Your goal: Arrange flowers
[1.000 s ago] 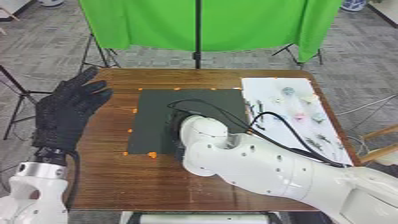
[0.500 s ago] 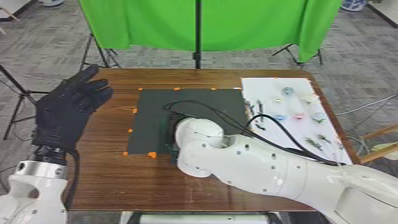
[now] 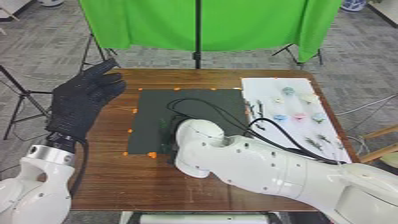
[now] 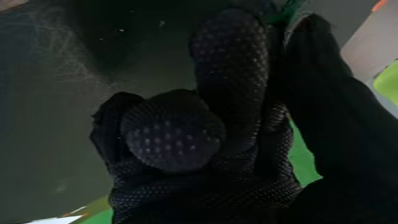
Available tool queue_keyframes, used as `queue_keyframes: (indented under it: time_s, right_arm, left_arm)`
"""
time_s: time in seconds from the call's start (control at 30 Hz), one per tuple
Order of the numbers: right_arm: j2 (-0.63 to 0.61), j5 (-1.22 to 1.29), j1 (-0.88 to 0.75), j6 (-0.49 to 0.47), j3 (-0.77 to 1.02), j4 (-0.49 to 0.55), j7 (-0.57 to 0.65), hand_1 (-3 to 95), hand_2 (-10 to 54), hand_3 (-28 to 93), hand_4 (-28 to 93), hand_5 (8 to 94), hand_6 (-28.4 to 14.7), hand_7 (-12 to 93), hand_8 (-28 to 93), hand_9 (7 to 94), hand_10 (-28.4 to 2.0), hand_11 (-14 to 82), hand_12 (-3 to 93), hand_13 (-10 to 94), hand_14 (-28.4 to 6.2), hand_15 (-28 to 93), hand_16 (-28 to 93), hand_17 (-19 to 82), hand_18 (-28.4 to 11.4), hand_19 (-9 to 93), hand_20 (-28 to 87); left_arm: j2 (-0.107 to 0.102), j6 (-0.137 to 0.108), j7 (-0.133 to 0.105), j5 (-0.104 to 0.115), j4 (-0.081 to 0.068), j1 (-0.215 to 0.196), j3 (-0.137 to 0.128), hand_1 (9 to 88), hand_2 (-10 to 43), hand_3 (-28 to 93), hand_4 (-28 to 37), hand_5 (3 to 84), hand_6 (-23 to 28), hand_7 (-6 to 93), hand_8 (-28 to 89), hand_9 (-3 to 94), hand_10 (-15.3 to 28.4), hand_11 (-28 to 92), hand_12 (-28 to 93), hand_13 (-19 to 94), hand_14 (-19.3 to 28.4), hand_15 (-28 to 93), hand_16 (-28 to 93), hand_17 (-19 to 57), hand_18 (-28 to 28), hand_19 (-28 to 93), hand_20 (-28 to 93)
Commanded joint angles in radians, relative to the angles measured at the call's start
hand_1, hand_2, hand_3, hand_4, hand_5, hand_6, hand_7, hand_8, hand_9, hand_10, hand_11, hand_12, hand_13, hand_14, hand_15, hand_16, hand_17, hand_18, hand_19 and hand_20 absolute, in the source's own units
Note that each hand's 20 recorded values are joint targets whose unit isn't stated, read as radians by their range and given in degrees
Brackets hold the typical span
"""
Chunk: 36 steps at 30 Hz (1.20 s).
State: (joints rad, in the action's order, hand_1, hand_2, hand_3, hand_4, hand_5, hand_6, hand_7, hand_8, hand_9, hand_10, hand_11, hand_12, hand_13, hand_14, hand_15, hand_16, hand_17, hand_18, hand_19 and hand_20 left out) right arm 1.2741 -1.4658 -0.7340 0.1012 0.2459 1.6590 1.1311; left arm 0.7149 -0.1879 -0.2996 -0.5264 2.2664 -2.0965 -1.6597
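Sprig (image 4: 290, 9): one, green, over black mat (image 3: 155, 102), pinched in right hand (image 3: 174, 134).
Blooms (image 3: 298, 117): six, on white sheet (image 3: 266, 86), near table's (image 3: 107, 175) right edge.
Left hand (image 3: 82, 100): spread, over left edge, farther inward than earlier.

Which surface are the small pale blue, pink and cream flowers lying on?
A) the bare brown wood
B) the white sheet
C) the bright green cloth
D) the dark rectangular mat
B: the flowers are spread over the white sheet at the table's right side in the head view.
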Motion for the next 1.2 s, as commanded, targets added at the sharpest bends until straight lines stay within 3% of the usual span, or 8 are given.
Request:
queue_keyframes:
  time_s: [0.03,0.27,0.37,0.47,0.53,0.6,0.87,1.2]
  right_arm:
    - [-0.002,0.05,-0.006,-0.011,0.02,0.016,-0.02,40.0,-9.5,70,-28,84.3,-2.4,24,-10,92.5,-11.1,35.5,21.1,87,-7.5,66,22,55,-19.8,93,36]
    - [-0.003,0.061,-0.015,-0.026,0.029,0.018,-0.023,39.5,-7.4,69,-28,80.6,-2.4,19,-12,90.7,-11.7,33.9,20.0,85,-7.6,66,21,54,-19.6,93,34]
    - [-0.001,-0.011,-0.008,-0.011,-0.002,0.021,-0.018,39.3,-6.2,69,-27,79.8,-2.3,18,-12,90.7,-11.8,33.5,19.7,85,-7.7,66,21,53,-19.6,93,33]
    - [-0.014,-0.054,0.053,0.008,-0.061,0.025,-0.033,38.3,-6.2,71,-26,78.8,-3.7,18,-12,89.9,-11.9,34.2,20.0,84,-7.5,66,21,53,-19.7,93,33]
    - [-0.018,-0.043,0.108,0.037,-0.098,0.03,-0.051,37.6,-6.4,71,-26,78.6,-3.9,18,-11,89.6,-12.2,34.7,20.0,84,-7.5,66,21,53,-19.9,93,33]
    - [-0.029,-0.067,0.113,0.034,-0.104,0.045,-0.047,36.3,-6.6,71,-26,79.0,-4.2,19,-11,89.4,-12.4,35.0,20.0,84,-7.6,66,20,54,-20.0,93,33]
    - [-0.077,-0.14,0.167,0.034,-0.144,0.087,-0.037,34.4,-7.0,71,-23,75.1,-6.0,21,-10,88.4,-13.2,36.1,19.6,84,-7.2,66,19,55,-20.2,93,33]
    - [-0.231,-0.221,0.044,-0.073,0.023,0.22,-0.084,34.0,-5.6,70,-23,73.6,-7.4,21,-11,86.3,-15.2,34.7,18.4,84,-8.0,64,18,54,-20.6,93,28]
  left_arm:
    - [0.013,0.023,0.025,-0.006,-0.02,0.02,0.02,20.1,7.1,80,-28.3,37.2,10.9,13.1,-10,26.8,18.3,47,1,20,16.7,63,-16,-6.5,18.2,51,17]
    - [0.01,0.011,0.018,-0.003,-0.02,0.019,0.024,20.3,7.3,80,-28.3,37.2,10.9,13.6,-11,27.2,18.3,48,0,21,17.2,65,-17,-6.6,18.7,51,17]
    - [0.013,-0.005,0.008,-0.006,0.004,-0.039,-0.013,20.3,7.4,79,-28.3,37.1,10.9,13.7,-11,27.3,18.4,48,0,21,17.5,64,-18,-6.7,19.1,52,17]
    - [-0.001,-0.03,-0.035,0.007,0.02,-0.084,-0.031,20.3,7.7,79,-28.3,36.9,10.6,14.0,-11,27.9,18.5,47,0,22,18.5,64,-18,-7.1,20.1,52,17]
    - [-0.019,-0.059,-0.098,0.015,0.04,-0.144,-0.059,20.4,7.9,79,-28.3,36.8,10.4,14.3,-11,28.4,18.5,46,0,23,18.8,63,-17,-7.4,20.6,52,17]
    - [-0.007,-0.065,-0.09,0.015,0.049,-0.174,-0.081,20.4,7.9,79,-28.3,36.7,10.3,14.3,-11,28.8,18.3,45,0,23,18.7,62,-17,-7.6,20.8,53,17]
    - [0.021,-0.105,-0.131,0.021,0.088,-0.304,-0.166,19.9,8.6,78,-28.3,36.1,9.8,15.2,-11,31.3,18.9,39,4,25,23.3,57,-13,-8.5,22.9,54,18]
    - [0.092,-0.13,-0.157,0.015,0.115,-0.422,-0.209,19.5,8.9,77,-28.3,36.3,9.6,14.5,-10,33.3,20.1,34,9,25,26.9,56,-11,-9.2,24.0,56,17]
